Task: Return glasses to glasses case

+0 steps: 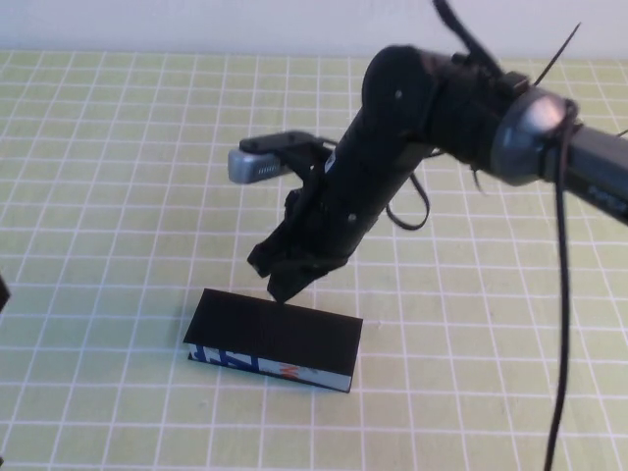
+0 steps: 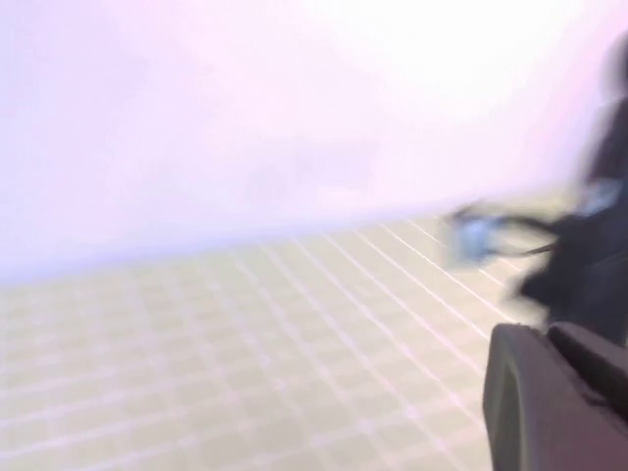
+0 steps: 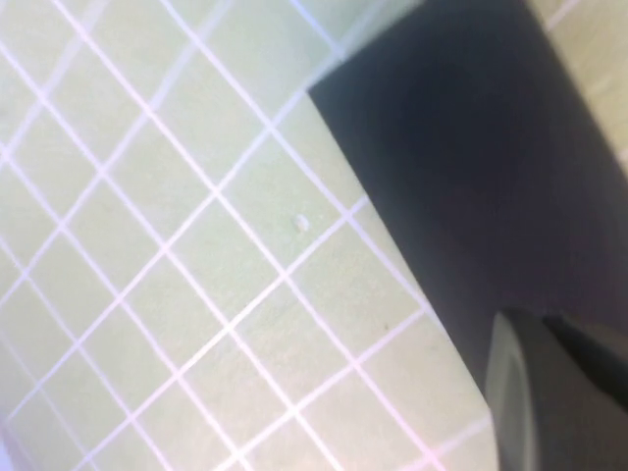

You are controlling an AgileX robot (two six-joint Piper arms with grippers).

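Observation:
The glasses case (image 1: 275,334) lies near the front middle of the table with its flat black lid up and the blue, white and orange printed edge facing me. The glasses are not in view. My right gripper (image 1: 282,287) reaches down from the right, its fingers together, with its tip at the far edge of the lid. In the right wrist view the black lid (image 3: 471,167) fills the area beside that gripper (image 3: 540,329). My left gripper (image 2: 545,339) is shut and empty, off to the left, with only a dark sliver (image 1: 2,292) at the table's left edge.
The table is covered by a yellow-green cloth with a white grid (image 1: 118,196). The right arm (image 1: 412,128) and its silver wrist camera (image 1: 257,165) hang over the middle of the table. A black cable (image 1: 561,294) drops down on the right side.

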